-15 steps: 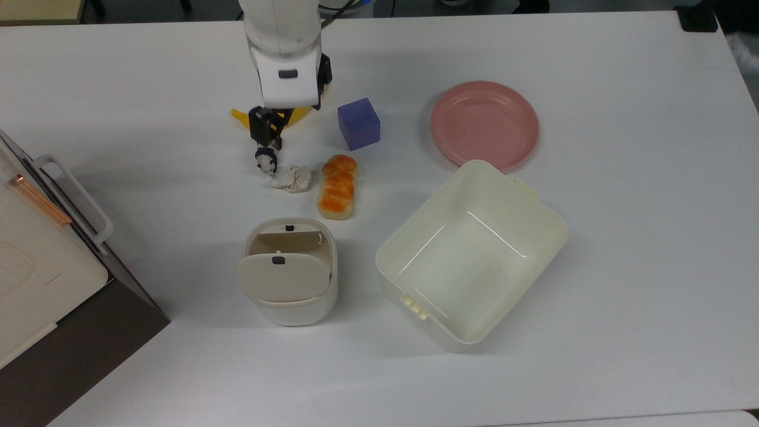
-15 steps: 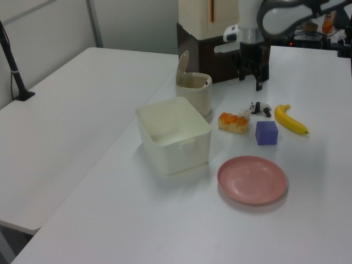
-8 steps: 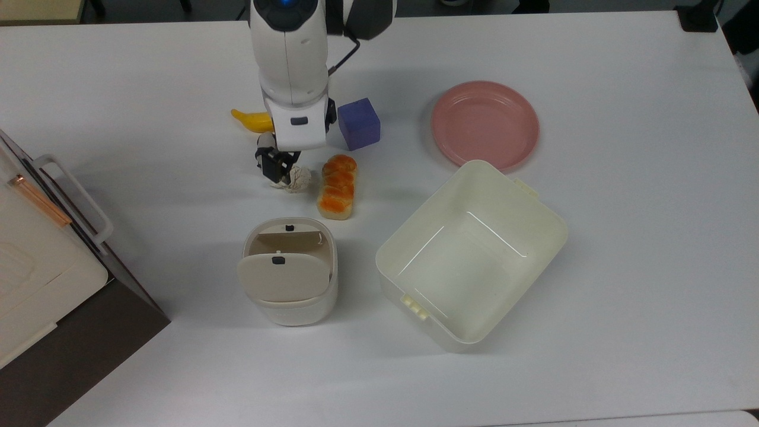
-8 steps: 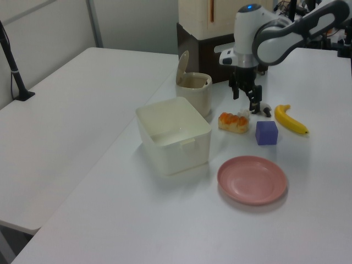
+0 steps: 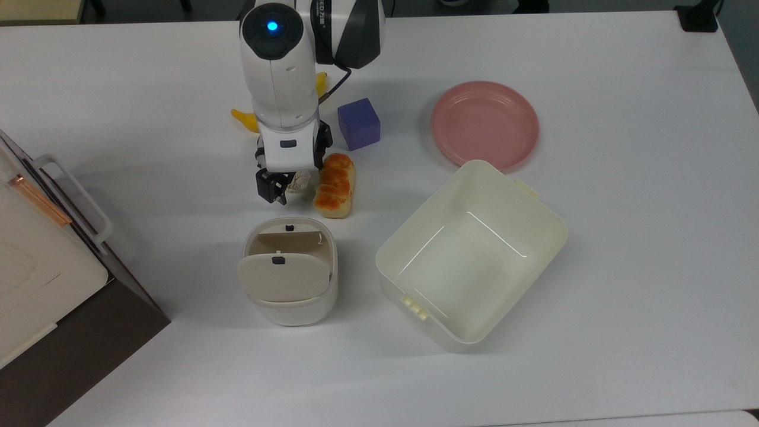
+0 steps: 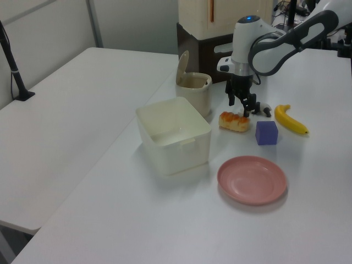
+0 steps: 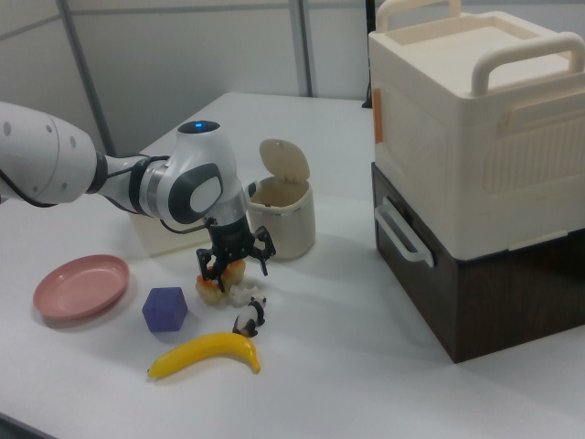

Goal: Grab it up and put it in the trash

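The crumpled off-white paper wad (image 5: 300, 179) lies on the white table between the bread loaf (image 5: 333, 185) and one dark finger (image 5: 270, 188). My gripper (image 5: 289, 185) hangs open over it, the fingers spread to either side. In the right view the wad (image 7: 239, 293) shows just below the open gripper (image 7: 234, 263), with the panda figurine (image 7: 249, 317) close in front. The trash (image 5: 289, 270), a small cream bin with its flap lid tipped open, stands a short way from the wad, toward the top view's bottom edge. In the left view the gripper (image 6: 240, 104) sits right of the trash (image 6: 193, 91).
A large cream tub (image 5: 471, 255) stands on the top view's right of the trash. A purple cube (image 5: 358, 123), a pink plate (image 5: 485, 123) and a banana (image 7: 206, 355) lie around the arm. A cream-and-brown case (image 5: 41, 261) fills the top view's left edge.
The gripper has moved from above the panda toward the trash and come down around the paper wad. The bread loaf has been nudged and now lies slightly tilted.
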